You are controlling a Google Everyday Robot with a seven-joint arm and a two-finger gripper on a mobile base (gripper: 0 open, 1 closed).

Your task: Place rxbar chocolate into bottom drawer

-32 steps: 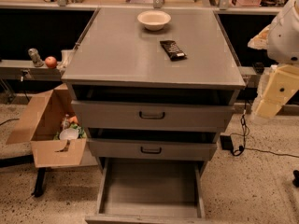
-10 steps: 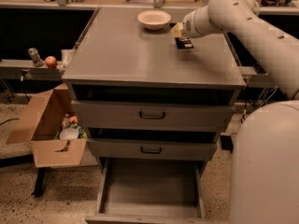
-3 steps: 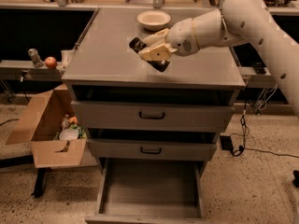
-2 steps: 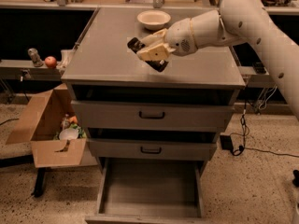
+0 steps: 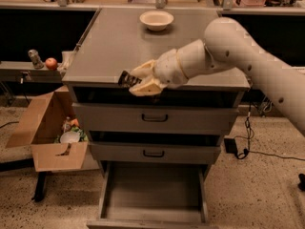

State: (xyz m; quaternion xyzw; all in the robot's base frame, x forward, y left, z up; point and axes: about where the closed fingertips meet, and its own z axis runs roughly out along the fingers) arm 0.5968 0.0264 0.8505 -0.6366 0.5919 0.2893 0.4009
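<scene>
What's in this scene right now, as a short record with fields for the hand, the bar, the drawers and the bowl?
hand: at the front edge of the cabinet top, shut on the rxbar chocolate
rxbar chocolate: between the hand's fingers, over that edge
bottom drawer: pulled open, lower down in front
upper drawers: both closed
bowl: at the back of the cabinet top

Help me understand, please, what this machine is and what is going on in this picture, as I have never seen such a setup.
The white limb is a robot arm. The one camera looks down at a grey cabinet from its front. The arm ends in a two-finger gripper, now at the cabinet top's front edge, shut on the rxbar chocolate, a small dark snack bar. A cream bowl stands at the top's back. Below, the bottom drawer is pulled open.
</scene>
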